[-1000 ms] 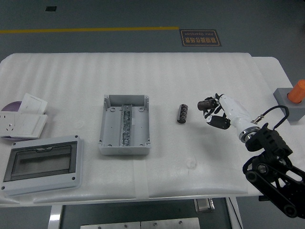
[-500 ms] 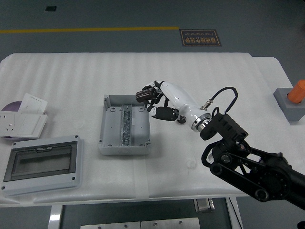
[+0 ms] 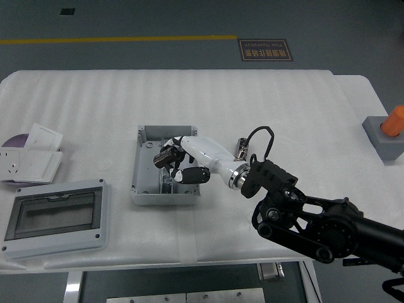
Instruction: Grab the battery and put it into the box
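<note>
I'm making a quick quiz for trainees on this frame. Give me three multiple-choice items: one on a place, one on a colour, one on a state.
1. Where is the right hand?
A. Over the grey box
B. Over the socket plates at the left
C. Beside the orange-topped block

2. What colour is the cylinder on the grey block at the far right?
A. Blue
B. Orange
C. Green

3. What state is the grey box in?
A. Shut with a lid
B. Open on top
C. Tipped on its side

Answers:
1 A, as the hand hangs over the box's inside, reaching in from the right.
2 B, as the cylinder is plainly orange.
3 B, as the box's inner floor and middle rail show from above.
</note>
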You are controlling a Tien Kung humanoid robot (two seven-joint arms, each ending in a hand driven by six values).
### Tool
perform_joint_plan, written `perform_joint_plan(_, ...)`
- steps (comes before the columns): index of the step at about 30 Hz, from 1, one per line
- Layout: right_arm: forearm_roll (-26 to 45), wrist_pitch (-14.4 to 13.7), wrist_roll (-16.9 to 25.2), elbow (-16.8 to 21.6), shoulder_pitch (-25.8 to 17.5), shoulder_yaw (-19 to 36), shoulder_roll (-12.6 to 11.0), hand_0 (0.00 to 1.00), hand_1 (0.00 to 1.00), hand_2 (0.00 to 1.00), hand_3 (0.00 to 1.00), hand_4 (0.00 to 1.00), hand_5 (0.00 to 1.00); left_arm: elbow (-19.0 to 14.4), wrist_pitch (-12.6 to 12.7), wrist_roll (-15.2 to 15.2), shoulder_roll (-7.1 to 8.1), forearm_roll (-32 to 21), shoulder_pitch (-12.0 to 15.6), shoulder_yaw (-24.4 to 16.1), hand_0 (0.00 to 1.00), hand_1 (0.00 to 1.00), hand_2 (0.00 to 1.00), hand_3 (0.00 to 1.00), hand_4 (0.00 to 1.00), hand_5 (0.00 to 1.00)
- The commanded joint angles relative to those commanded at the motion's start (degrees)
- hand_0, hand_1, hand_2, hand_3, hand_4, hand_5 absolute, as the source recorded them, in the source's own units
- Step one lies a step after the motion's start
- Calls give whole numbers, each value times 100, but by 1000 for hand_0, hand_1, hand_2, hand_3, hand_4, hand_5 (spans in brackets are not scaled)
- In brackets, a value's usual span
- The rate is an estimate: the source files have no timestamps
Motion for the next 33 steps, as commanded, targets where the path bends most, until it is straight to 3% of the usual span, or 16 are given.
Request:
perform_joint_plan(11, 206, -494, 293, -151, -85, 83, -23, 889, 833, 809, 906, 577, 324, 8, -49, 16, -15, -20, -22, 34, 634, 684, 607, 579, 691, 620)
perform_joint_plan(12, 193, -521, 297, -158, -105, 155, -47, 873, 809, 788, 944, 674, 340, 9, -50, 16, -16, -17, -23, 32, 629, 684, 595, 558, 685, 621)
perform_joint_plan(16, -59, -479, 171, -263, -147, 486, -241, 873, 809, 788, 944, 674, 340, 10, -50, 15, -17, -17, -23, 28, 629, 684, 595, 558, 685, 621)
perform_joint_plan(23, -685, 327, -514, -812, 20, 644, -729, 860, 796, 775, 930, 675, 342, 15, -71, 14, -17, -29, -30, 34, 627, 684, 595, 549, 678, 623)
perform_joint_plan(24, -755, 446, -607, -876, 48, 639, -758, 849, 785, 761, 919, 715, 360, 17, -86, 16, -16, -14, -31, 14, 627, 684, 597, 548, 676, 619)
perform_joint_plan(29, -882, 1104, -1022, -1133, 196, 574, -778, 849, 785, 761, 919, 715, 360, 24, -167, 49, -10, 78, -31, -101, 627, 684, 597, 548, 676, 619)
perform_joint_plan(30, -869, 1210, -1067, -1169, 222, 547, -767, 884, 809, 793, 946, 887, 503, 25, -176, 58, -7, 101, -32, -123, 628, 684, 596, 546, 667, 616)
perform_joint_plan(33, -781, 1475, -1165, -1263, 295, 437, -727, 884, 809, 793, 946, 887, 503, 25, -189, 75, 1, 144, -37, -168, 628, 684, 596, 546, 667, 616)
